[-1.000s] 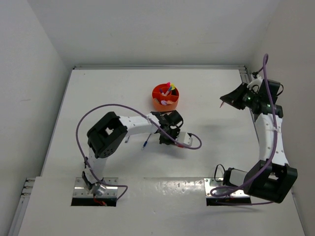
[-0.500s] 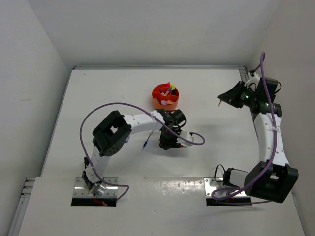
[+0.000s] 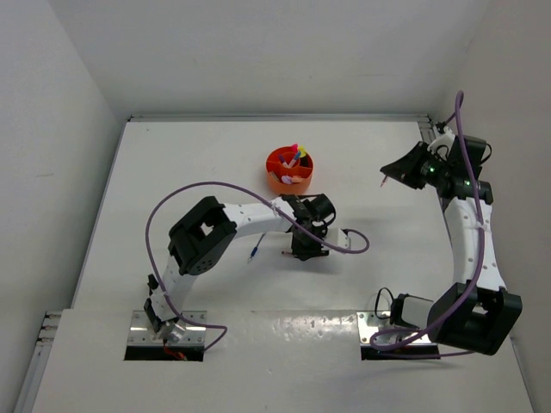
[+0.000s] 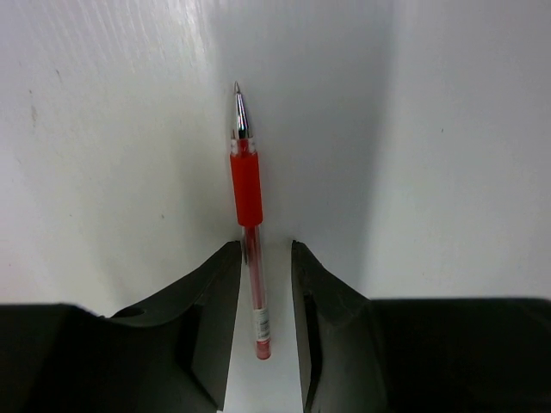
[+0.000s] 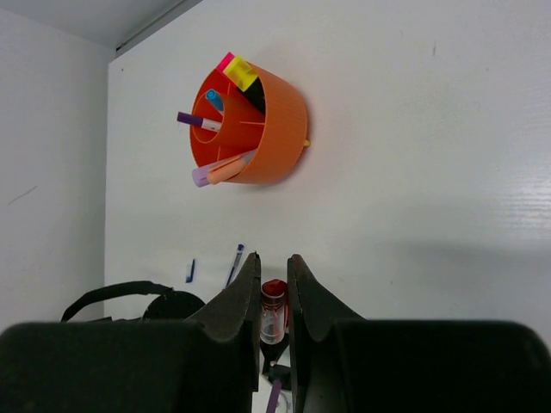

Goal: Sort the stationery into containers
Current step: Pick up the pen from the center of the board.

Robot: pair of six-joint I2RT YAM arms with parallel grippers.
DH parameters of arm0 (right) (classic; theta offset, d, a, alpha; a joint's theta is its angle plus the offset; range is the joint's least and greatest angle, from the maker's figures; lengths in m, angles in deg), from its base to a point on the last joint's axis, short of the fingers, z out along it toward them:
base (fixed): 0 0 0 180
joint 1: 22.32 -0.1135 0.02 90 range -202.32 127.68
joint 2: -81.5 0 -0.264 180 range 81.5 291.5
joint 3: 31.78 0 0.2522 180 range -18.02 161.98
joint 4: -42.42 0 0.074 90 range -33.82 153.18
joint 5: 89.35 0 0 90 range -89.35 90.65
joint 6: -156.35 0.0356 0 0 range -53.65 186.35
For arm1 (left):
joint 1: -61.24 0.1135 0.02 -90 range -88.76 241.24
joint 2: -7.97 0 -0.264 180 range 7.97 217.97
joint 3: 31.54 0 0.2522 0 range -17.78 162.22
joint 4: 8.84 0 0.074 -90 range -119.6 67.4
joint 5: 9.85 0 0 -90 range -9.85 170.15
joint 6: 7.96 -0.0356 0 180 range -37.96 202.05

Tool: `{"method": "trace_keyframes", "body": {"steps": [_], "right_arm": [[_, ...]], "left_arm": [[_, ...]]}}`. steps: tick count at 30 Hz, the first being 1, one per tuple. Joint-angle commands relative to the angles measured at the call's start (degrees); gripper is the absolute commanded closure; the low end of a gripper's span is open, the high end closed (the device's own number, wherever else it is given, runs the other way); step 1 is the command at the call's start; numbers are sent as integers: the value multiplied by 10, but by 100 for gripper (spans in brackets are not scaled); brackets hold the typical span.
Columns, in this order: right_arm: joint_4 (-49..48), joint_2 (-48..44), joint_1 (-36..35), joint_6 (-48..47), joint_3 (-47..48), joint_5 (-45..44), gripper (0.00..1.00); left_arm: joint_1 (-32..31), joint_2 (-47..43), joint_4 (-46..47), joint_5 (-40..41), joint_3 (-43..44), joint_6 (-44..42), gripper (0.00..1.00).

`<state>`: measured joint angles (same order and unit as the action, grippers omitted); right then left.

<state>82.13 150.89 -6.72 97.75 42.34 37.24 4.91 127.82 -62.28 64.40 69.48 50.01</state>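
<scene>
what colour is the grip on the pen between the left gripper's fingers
Red: the pen grip shows best in the left wrist view.

Red pen (image 4: 247,185) flat, orange tub (image 3: 288,183) upright

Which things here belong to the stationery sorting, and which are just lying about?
Belongs to the job:
orange tub
markers standing in it
loose red pen, between the open fingers of the left gripper
blue pen, lying loose
second red pen, clamped in the right gripper

Just there:
purple cables
metal base plates
</scene>
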Motion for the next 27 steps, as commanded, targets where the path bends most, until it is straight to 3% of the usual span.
{"method": "trace_keyframes", "body": {"steps": [1,10,15,20,23,24,27], "right_arm": [[-7,-15,-3,-11,20,1,100],[-11,-14,-4,-9,13,1,100],[-9,-15,-4,-10,14,0,100],[-6,-14,-4,-13,20,0,100],[-4,-14,-5,-15,23,0,100],[-4,-14,-5,-15,25,0,100],[-6,-13,-8,-13,31,1,100]], "left_arm": [[-11,11,31,-26,5,20,64],[-20,22,45,-25,21,33,64],[-22,25,57,-28,20,37,69],[-22,27,65,-26,5,36,77],[-21,15,74,-24,-17,31,87],[-18,6,78,-24,-24,34,97],[-3,-29,93,-49,-54,42,100]]}}
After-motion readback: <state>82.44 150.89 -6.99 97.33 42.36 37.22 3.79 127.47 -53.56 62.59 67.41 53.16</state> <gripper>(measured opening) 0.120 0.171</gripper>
